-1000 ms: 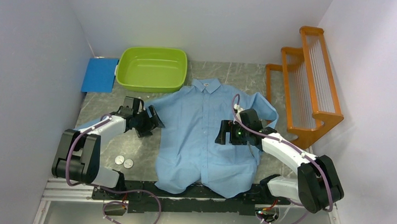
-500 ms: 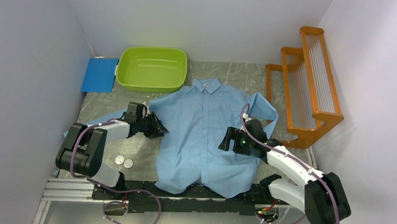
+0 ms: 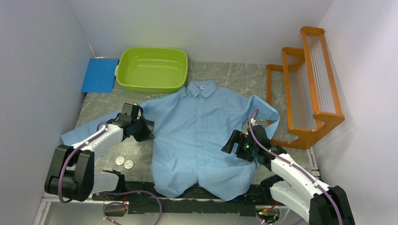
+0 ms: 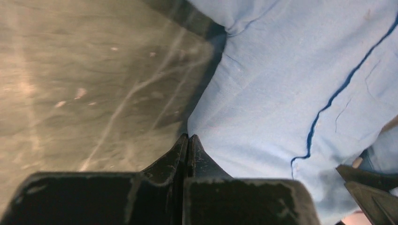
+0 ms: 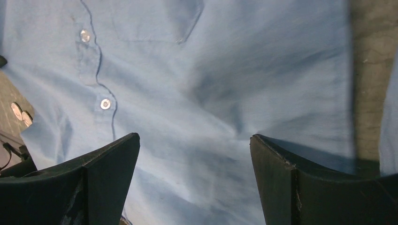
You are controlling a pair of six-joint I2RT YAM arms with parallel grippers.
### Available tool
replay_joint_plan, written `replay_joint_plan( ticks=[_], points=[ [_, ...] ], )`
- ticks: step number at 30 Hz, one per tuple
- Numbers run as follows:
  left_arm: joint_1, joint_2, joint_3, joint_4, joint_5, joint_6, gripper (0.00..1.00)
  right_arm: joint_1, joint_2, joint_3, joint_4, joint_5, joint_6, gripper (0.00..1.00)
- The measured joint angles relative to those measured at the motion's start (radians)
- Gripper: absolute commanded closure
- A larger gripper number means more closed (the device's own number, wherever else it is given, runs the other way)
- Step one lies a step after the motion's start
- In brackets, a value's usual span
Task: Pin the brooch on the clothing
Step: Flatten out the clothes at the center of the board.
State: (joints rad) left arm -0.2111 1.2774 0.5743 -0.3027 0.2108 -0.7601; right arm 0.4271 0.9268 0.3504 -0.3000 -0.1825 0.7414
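Light blue long-sleeved button-up shirt laid flat, front up, on grey table. Left hand closed tight, tips nipped on the shirt's side edge below the sleeve; bare table seen to its left. Right hand held wide open, nothing gripped, the shirt's lower front directly beneath, placket buttons ahead-left. Two small round silver discs noted on the table, behind the left hand, apart from the shirt.

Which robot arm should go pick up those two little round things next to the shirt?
Left, probably. The round discs lie on its side, near the left end effector, though that is shut on the shirt edge. The right end effector, open, sits across the shirt.
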Motion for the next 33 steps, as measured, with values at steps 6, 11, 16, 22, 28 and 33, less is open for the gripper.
replay_joint_plan(
  ticks=[6, 11, 16, 22, 28, 33],
  points=[
    [0.044, -0.043, 0.058, -0.132, -0.077, 0.057, 0.35, -0.001, -0.016, -0.005, -0.021, -0.034, 0.014, 0.09],
    [0.048, -0.067, 0.119, -0.208, -0.085, 0.104, 0.17, -0.001, -0.017, -0.015, -0.009, -0.099, 0.018, 0.09],
    [0.024, -0.142, 0.142, -0.264, -0.069, 0.113, 0.19, -0.001, -0.023, -0.007, -0.031, -0.119, -0.009, 0.10],
    [-0.241, -0.165, 0.164, -0.308, -0.080, 0.080, 0.26, 0.000, -0.058, 0.061, -0.081, -0.116, -0.072, 0.11],
    [-0.520, -0.058, 0.201, -0.306, -0.138, 0.013, 0.32, 0.027, -0.024, 0.095, -0.087, -0.135, -0.119, 0.14],
    [-0.637, 0.093, 0.203, -0.294, -0.172, -0.043, 0.26, 0.052, -0.012, 0.095, -0.120, -0.137, -0.122, 0.13]
  ],
)
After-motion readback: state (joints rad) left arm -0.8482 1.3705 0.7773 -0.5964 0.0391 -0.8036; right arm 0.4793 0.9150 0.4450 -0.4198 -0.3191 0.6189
